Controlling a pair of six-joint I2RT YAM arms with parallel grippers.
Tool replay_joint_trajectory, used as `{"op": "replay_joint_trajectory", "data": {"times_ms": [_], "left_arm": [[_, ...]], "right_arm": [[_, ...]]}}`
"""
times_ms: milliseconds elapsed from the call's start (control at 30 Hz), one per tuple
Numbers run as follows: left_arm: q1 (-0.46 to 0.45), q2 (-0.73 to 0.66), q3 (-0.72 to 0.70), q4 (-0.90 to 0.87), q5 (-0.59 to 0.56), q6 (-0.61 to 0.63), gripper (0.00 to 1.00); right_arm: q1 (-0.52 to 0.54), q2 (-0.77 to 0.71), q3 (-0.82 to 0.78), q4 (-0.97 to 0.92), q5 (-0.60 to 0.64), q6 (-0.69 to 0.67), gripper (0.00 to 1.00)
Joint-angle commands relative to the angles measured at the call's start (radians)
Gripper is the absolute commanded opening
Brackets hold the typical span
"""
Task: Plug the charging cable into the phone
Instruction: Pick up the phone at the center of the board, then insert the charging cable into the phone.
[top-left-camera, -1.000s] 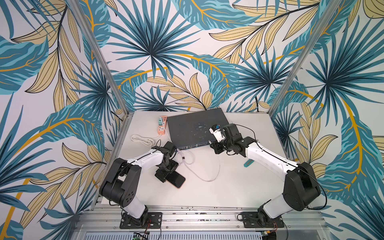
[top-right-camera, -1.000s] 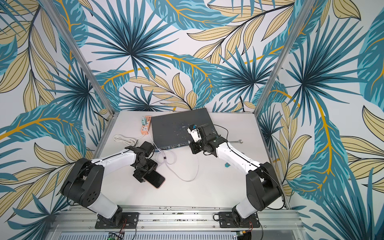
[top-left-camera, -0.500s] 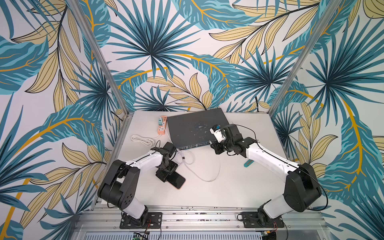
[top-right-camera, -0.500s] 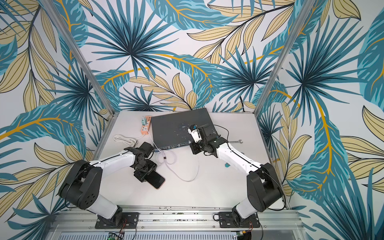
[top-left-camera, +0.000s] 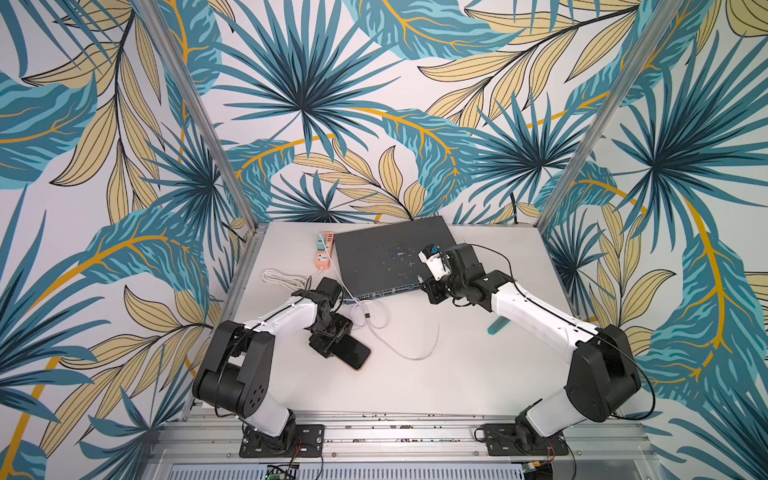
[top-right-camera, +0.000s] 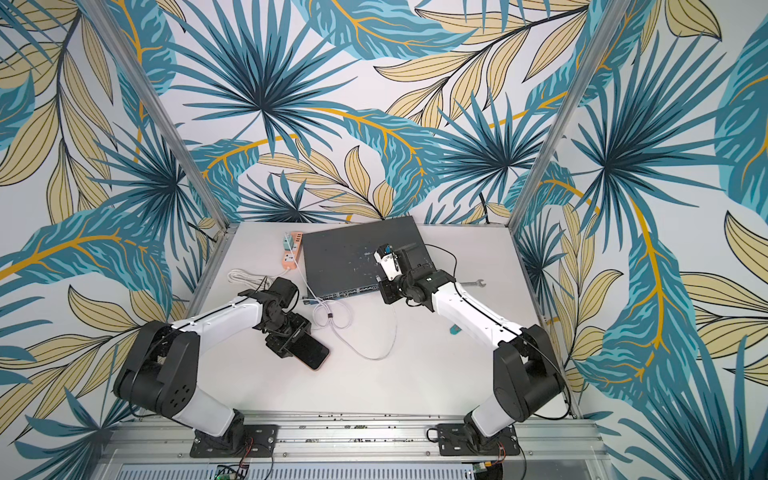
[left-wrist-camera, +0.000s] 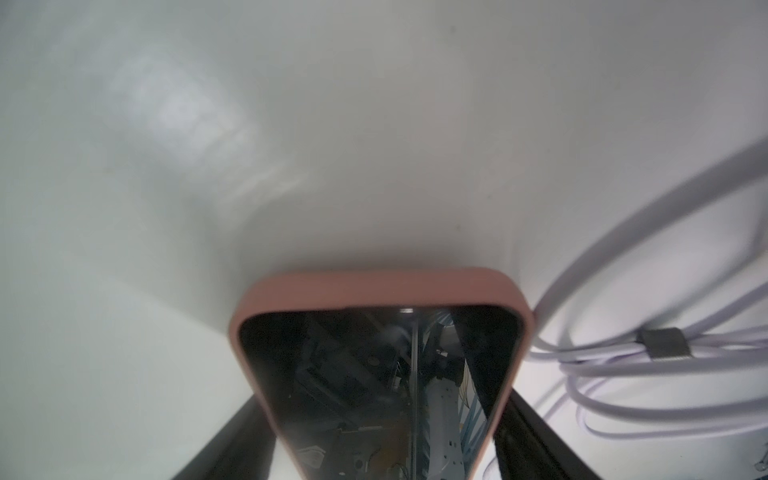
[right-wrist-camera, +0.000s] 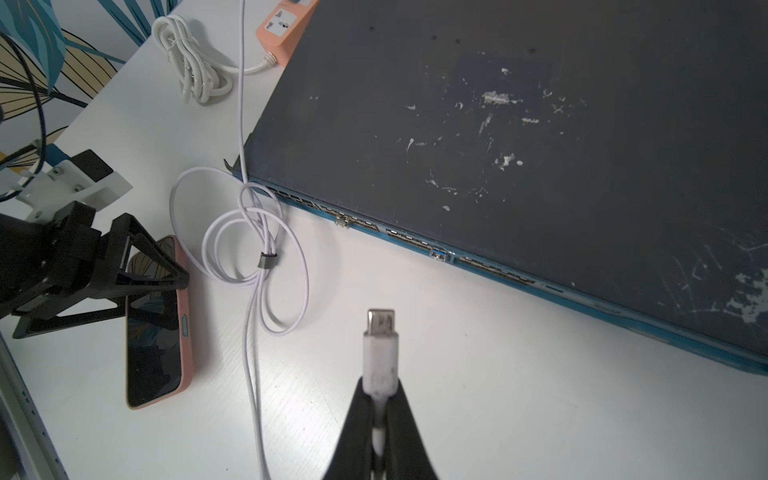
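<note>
The phone (top-left-camera: 356, 354) (top-right-camera: 315, 352), black screen with a pinkish rim, is held just above the white table at front left. My left gripper (top-left-camera: 332, 340) (top-right-camera: 291, 338) straddles its near end, and in the left wrist view both fingers (left-wrist-camera: 249, 419) press the phone's (left-wrist-camera: 378, 374) long sides. The charging cable (top-left-camera: 370, 316) (right-wrist-camera: 253, 249) lies in loose coils bound by a dark tie (right-wrist-camera: 268, 261) beside the phone. My right gripper (right-wrist-camera: 380, 386) (top-left-camera: 432, 289) is shut on the white connector (right-wrist-camera: 380, 336), held above the table near the switch's front edge.
A large dark grey network switch (top-left-camera: 390, 257) fills the back middle. An orange power strip (top-left-camera: 324, 253) and a bundled cream cord (top-left-camera: 282, 278) sit at back left. A teal utility knife (top-left-camera: 496, 326) lies under the right arm, and a wrench (top-right-camera: 473, 284) to its right.
The left jaws have closed in a little onto the phone's sides. The right arm and the connector it holds have stayed where they were.
</note>
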Motion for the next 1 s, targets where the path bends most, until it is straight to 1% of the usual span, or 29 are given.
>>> {"op": "replay_joint_trajectory", "data": {"times_ms": [0,167,300,467,500,567,733,967], "left_arm": [[0.026,-0.024,0.062,0.015,0.053,0.037,0.00],[0.084,-0.037,0.103,0.007,0.093,0.052,0.00],[0.152,-0.045,0.157,-0.030,0.107,0.089,0.00],[0.208,-0.043,0.193,-0.055,0.125,0.115,0.00],[0.215,-0.043,0.195,-0.049,0.131,0.111,0.00],[0.224,-0.039,0.201,-0.039,0.141,0.099,0.00],[0.233,-0.018,0.248,-0.046,0.154,0.086,0.00],[0.252,0.000,0.265,-0.042,0.172,0.067,0.00]], "right_arm": [[0.018,0.034,0.033,-0.028,0.010,-0.022,0.00],[0.052,0.066,0.070,-0.048,0.011,-0.061,0.00],[0.082,0.111,0.129,-0.109,0.032,-0.115,0.00],[0.132,0.180,0.217,-0.195,0.081,-0.187,0.00],[0.138,0.194,0.234,-0.213,0.096,-0.203,0.00],[0.185,0.218,0.258,-0.229,0.121,-0.228,0.00],[0.238,0.258,0.291,-0.244,0.185,-0.263,0.00],[0.285,0.275,0.301,-0.261,0.186,-0.288,0.00]]}}
